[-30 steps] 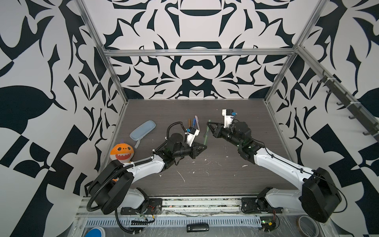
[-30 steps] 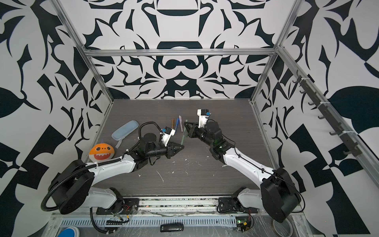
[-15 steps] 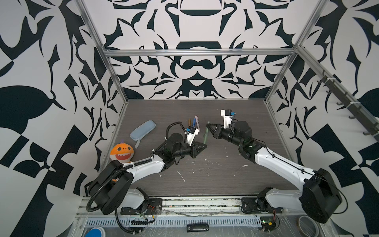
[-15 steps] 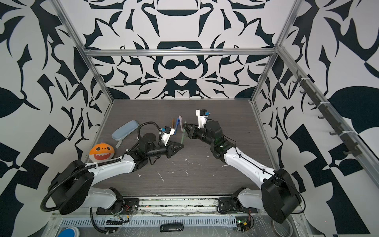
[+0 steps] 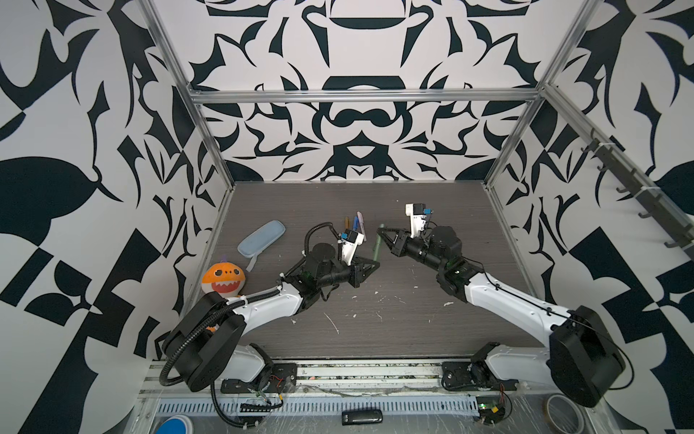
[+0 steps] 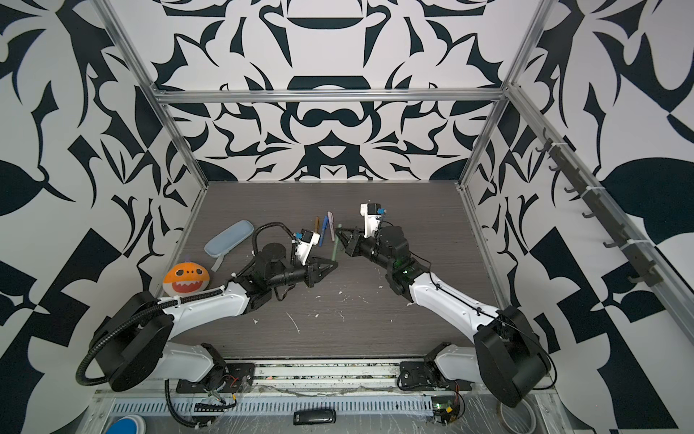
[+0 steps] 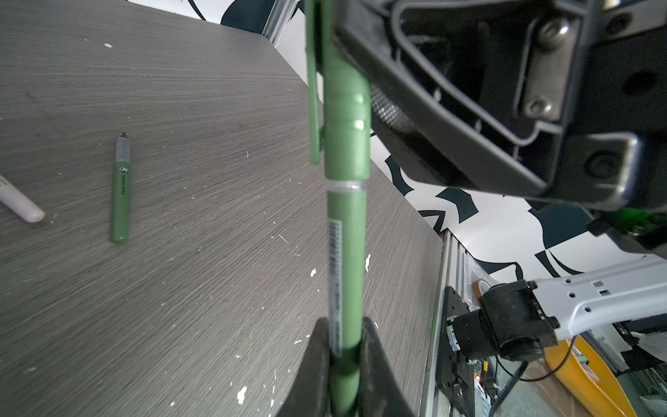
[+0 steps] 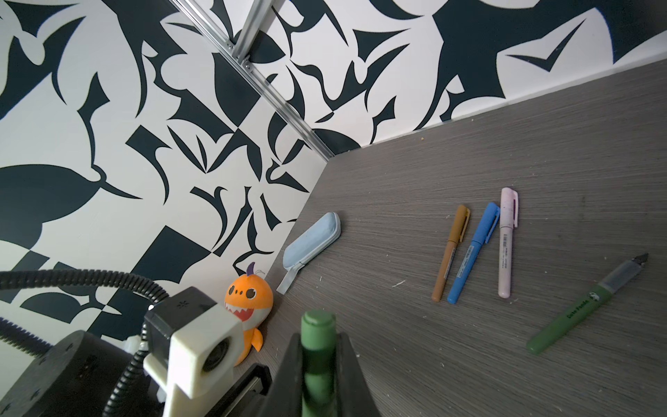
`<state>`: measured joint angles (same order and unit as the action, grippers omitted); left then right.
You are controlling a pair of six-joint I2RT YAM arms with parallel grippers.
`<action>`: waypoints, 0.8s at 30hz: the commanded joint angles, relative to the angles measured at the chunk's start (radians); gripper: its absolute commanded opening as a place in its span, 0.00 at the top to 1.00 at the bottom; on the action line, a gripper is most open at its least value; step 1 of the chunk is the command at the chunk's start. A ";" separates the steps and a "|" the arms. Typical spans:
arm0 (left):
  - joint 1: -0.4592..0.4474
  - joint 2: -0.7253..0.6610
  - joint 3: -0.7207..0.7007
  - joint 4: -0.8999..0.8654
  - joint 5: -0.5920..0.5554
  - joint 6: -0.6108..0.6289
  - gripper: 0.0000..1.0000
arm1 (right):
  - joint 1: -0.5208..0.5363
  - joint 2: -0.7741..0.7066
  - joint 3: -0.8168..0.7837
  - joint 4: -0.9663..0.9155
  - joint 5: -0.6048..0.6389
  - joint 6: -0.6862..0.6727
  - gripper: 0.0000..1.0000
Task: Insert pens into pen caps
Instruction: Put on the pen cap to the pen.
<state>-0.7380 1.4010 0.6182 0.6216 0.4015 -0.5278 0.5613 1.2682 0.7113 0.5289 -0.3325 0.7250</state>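
Your one legible text: "Cute Panda" on the loose green pen.

You can read "Cute Panda" in dark letters along that pen's barrel in both wrist views, where it lies on the table, with a small white logo beside the words on the tip side. The held green pen has a barcode strip with fine print along its barrel, too blurred for you to read. The pink pen, blue pen and brown pen also carry small dark print, too tiny to make out.
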 commanded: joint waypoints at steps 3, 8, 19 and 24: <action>0.007 0.006 0.095 0.105 -0.044 0.008 1.00 | 0.017 -0.036 -0.016 -0.057 -0.043 -0.040 0.87; 0.007 0.015 0.092 0.091 -0.041 0.047 1.00 | 0.018 -0.100 0.005 -0.136 -0.025 -0.065 0.74; 0.009 -0.021 0.095 -0.067 -0.124 0.200 1.00 | 0.018 -0.205 0.096 -0.396 0.027 -0.144 0.65; 0.009 -0.044 0.109 -0.178 -0.246 0.325 1.00 | 0.017 -0.172 0.276 -0.610 0.111 -0.168 0.68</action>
<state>-0.7322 1.3918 0.6888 0.5240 0.2436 -0.3061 0.5777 1.0931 0.8581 0.0422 -0.2840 0.6003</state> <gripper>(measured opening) 0.144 0.328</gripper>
